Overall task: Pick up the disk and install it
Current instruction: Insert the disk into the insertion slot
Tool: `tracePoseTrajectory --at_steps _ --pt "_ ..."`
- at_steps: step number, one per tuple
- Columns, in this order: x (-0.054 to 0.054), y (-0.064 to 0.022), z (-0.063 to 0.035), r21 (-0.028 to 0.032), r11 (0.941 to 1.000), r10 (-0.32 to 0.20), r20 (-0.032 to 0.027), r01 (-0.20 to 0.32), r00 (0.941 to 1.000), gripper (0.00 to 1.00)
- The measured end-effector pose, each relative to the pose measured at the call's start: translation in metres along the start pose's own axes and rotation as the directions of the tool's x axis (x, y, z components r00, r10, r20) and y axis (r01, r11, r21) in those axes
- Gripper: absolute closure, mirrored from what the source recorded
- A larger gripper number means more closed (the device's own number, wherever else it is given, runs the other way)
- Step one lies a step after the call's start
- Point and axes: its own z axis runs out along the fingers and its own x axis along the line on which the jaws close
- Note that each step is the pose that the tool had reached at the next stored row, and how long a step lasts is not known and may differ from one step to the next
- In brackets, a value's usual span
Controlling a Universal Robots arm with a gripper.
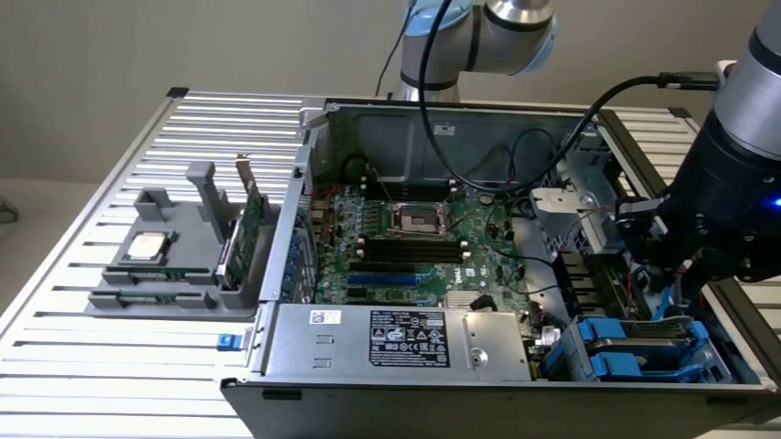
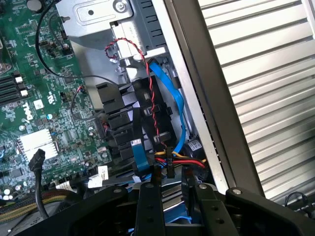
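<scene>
Fingers hang part open, crowded by a blue cable, twisted red wires and the case wall.

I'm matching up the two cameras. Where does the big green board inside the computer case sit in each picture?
Exterior view: the big green board lies flat mid-picture, inside the case, just beyond the grey power supply box.
Wrist view: the board lies beside the black ribbed housing, on the side away from the case wall.
Shared landmark: the slatted table outside the case.
</scene>
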Motion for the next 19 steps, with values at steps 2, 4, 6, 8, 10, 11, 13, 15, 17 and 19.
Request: tracePoseTrajectory --at_steps 2,4,6,8,10,11,13,15,17,19 --pt "0.0002 0.0 -0.0001 0.0002 1.0 0.0 0.0001 0.0 1.0 0.69" --pt "0.0003 -0.0001 -0.0001 0.0001 1.0 0.0 0.0 0.0 1.0 0.69" --pt "0.0005 -0.0002 -0.0002 0.0002 1.0 0.0 0.0 0.0 1.0 0.71" --pt "0.0007 -0.0002 -0.0002 0.0002 1.0 0.0 0.0 0.0 1.0 0.78" --pt "0.0009 -0.0003 -0.0003 0.0002 1.0 0.0 0.0001 0.0 1.0 0.83" --pt "0.001 -0.0003 -0.0003 0.0003 1.0 0.0 0.0001 0.0 1.0 0.83" --pt "0.0012 -0.0004 -0.0004 0.0004 1.0 0.001 0.0002 -0.001 1.0 0.83" --pt "0.0014 -0.0005 -0.0004 0.0006 1.0 0.001 0.0003 -0.001 1.0 0.83" --pt "0.0016 -0.0005 -0.0004 0.0009 1.0 0.002 0.0003 -0.002 1.0 0.83" --pt "0.0017 -0.0006 -0.0005 0.0011 1.0 0.002 0.0005 -0.002 1.0 0.83"
